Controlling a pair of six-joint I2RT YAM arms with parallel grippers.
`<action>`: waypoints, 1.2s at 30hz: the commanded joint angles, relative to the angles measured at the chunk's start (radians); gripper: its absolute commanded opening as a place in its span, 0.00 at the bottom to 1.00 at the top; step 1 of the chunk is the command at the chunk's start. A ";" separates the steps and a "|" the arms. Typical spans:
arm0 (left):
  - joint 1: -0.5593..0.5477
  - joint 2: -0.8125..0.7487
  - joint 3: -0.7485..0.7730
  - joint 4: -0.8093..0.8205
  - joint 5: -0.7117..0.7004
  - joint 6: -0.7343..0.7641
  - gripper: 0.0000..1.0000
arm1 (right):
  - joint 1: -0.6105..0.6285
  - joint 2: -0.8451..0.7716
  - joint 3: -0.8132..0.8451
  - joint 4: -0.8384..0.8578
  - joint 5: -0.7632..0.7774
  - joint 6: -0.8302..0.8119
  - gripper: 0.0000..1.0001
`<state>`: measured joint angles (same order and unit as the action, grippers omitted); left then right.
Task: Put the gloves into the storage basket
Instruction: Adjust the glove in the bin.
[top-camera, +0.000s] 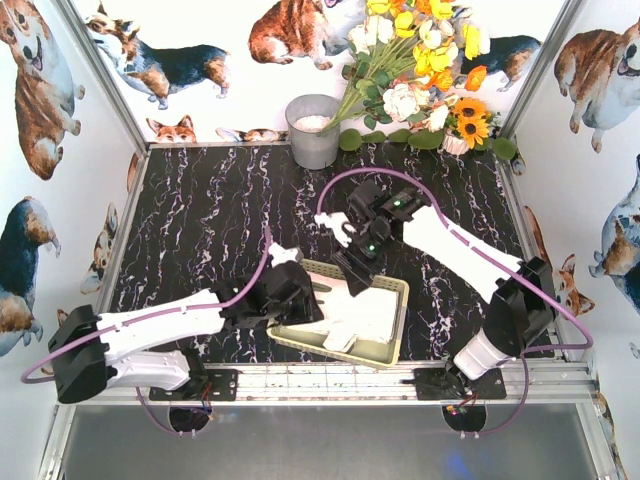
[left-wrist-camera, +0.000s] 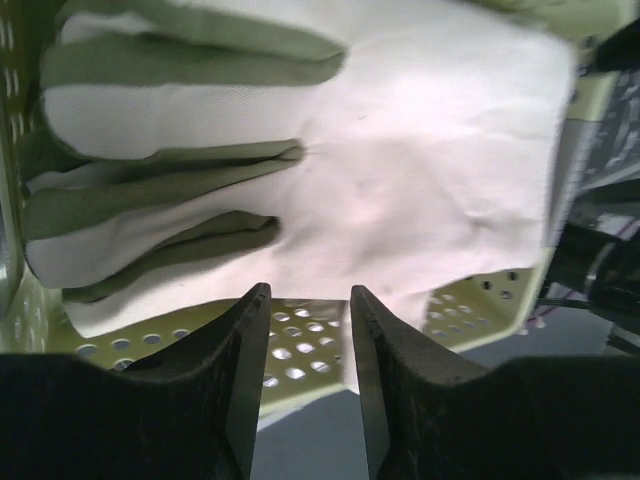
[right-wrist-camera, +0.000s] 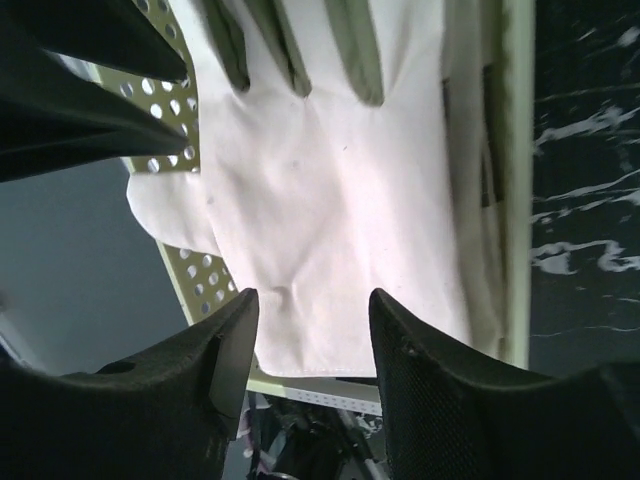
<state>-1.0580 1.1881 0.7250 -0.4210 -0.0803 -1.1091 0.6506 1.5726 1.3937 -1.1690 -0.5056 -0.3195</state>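
The storage basket (top-camera: 393, 292), pale yellow-cream with perforated sides, sits near the table's front edge between the two arms. White gloves (top-camera: 368, 316) with grey-olive fingers lie flat inside it. In the left wrist view the top glove (left-wrist-camera: 400, 150) fills the frame above the basket's holed wall (left-wrist-camera: 480, 298). My left gripper (left-wrist-camera: 308, 305) is at the basket's left end (top-camera: 312, 300), its jaws slightly apart with nothing between them. My right gripper (top-camera: 352, 272) hangs over the far rim. In its own view it (right-wrist-camera: 313, 305) is open just above the glove's cuff (right-wrist-camera: 330, 200), and the basket's rim (right-wrist-camera: 518, 200) runs down the right.
A grey metal bucket (top-camera: 313, 130) stands at the back centre of the black marbled table (top-camera: 200, 220). A bouquet of flowers (top-camera: 420, 70) is at the back right. An aluminium rail (top-camera: 330, 380) runs along the front edge, close under the basket. Corgi-print walls enclose the sides.
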 joint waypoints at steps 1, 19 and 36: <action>0.007 -0.050 0.097 -0.086 -0.036 0.085 0.33 | 0.009 -0.032 -0.076 -0.005 -0.037 0.037 0.49; 0.113 0.211 -0.005 0.206 0.110 0.232 0.37 | 0.009 0.027 -0.281 0.232 0.210 0.142 0.50; 0.223 0.058 0.328 -0.014 0.065 0.459 0.77 | -0.007 -0.278 -0.088 0.192 0.318 0.229 0.63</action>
<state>-0.9199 1.3029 0.9222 -0.3519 0.0109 -0.7967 0.6514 1.4242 1.1809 -0.9905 -0.2634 -0.1478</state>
